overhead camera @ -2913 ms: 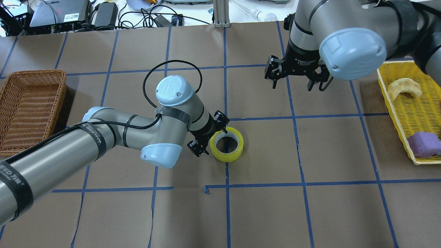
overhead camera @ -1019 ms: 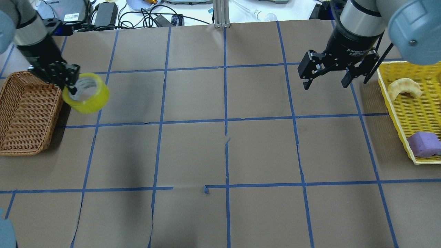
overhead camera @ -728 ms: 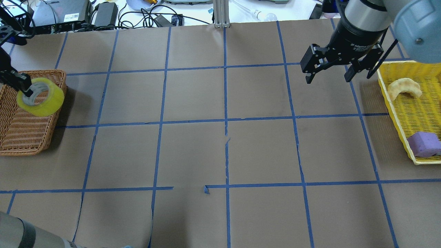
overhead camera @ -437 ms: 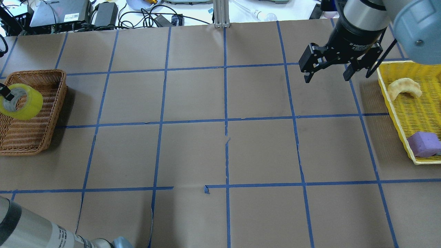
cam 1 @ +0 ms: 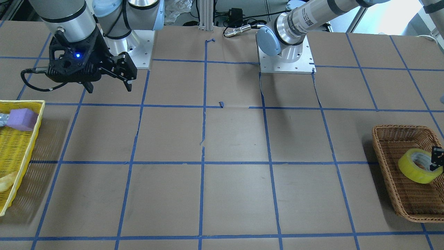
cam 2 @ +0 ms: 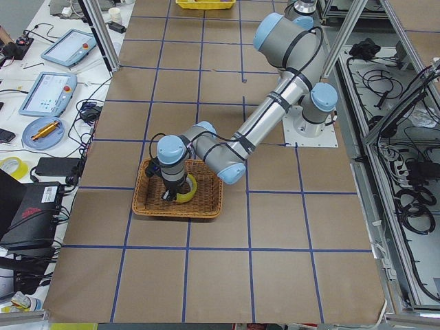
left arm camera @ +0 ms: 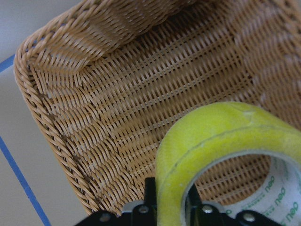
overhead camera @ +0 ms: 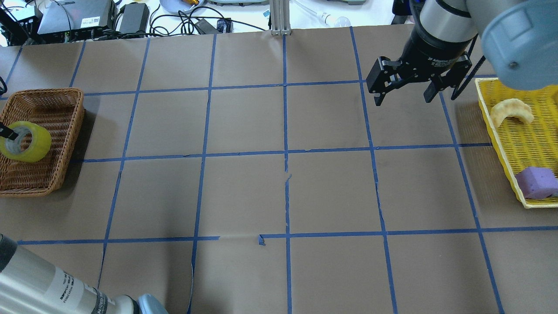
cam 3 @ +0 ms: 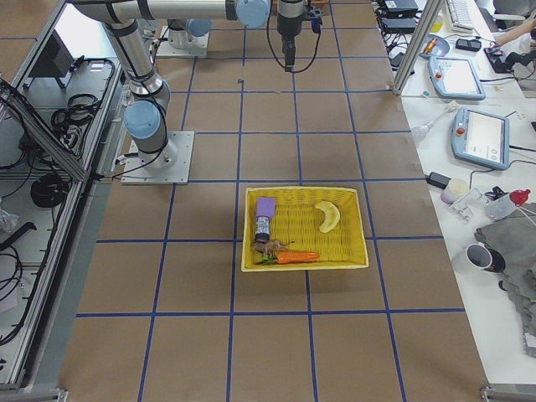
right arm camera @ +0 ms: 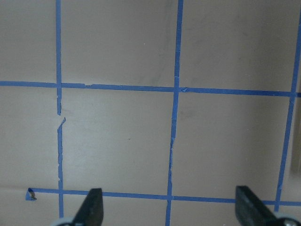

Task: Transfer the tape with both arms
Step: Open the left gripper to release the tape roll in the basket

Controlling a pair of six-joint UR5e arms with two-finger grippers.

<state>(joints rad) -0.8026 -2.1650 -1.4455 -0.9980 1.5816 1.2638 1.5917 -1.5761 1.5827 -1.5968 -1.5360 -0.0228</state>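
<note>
Over the basket (overhead camera: 49,91), tape (overhead camera: 37,146) in pinch of left tool (left arm camera: 170,203), plain only wrist-side; right tool (overhead camera: 403,101) spread.

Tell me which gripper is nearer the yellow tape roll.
Left. The left gripper is clamped on the tape at the wicker basket; the right gripper hangs open, far across the table, beside the yellow basket.

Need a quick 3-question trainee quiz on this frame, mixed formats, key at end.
1. True or false: the right gripper is shut on the translucent yellow tape roll.
2. The tape roll sits within the outline of: A) the brown wicker basket; B) the yellow plastic basket; C) neither.
3. Fill in: the purple foam block lies in the ____ basket.
Key: 1 false, the left gripper grips it; 2 A; 3 yellow plastic.
</note>
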